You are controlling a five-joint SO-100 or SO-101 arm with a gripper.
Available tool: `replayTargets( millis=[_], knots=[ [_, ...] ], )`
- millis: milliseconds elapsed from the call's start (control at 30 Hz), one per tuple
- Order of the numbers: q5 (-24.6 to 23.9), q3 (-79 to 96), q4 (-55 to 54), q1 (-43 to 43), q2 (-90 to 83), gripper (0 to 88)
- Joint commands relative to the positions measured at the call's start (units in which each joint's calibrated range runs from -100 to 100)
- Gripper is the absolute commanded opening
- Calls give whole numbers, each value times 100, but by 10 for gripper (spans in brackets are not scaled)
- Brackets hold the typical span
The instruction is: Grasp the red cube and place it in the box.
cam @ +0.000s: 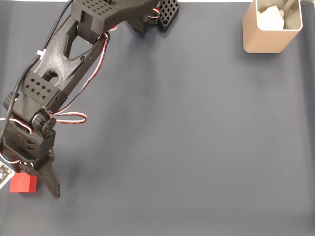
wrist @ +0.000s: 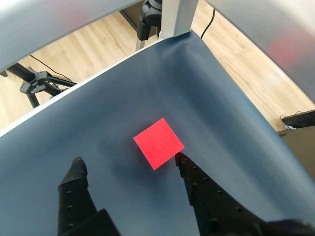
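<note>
- Tool [wrist: 128, 164] spread wide, low over the dark tabletop [cam: 197, 147].
- Red cube [wrist: 158, 143] just ahead of its fingertips, one tip possibly touching.
- Box [cam: 268, 29] well apart, far corner.

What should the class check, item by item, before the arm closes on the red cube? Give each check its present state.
1. Gripper open: ok, the fingers stand apart in the wrist view.
2. Red cube between the fingers: not ok, it lies ahead of the tips, beside the right finger.
3. Cube resting flat on the dark mat: ok.
4. Fingers low enough to grip: cannot tell.
5. Box upright with its opening upward: ok, at the far corner in the fixed view.
6. Room in the box: cannot tell, something white already lies inside.
</note>
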Motion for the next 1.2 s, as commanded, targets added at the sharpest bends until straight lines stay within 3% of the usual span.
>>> replayTargets(
  millis=[0,1167],
  knots=[
    [5,-67,-146,6,-449,416],
    [-5,-240,-778,-22,-111,419]
  ],
)
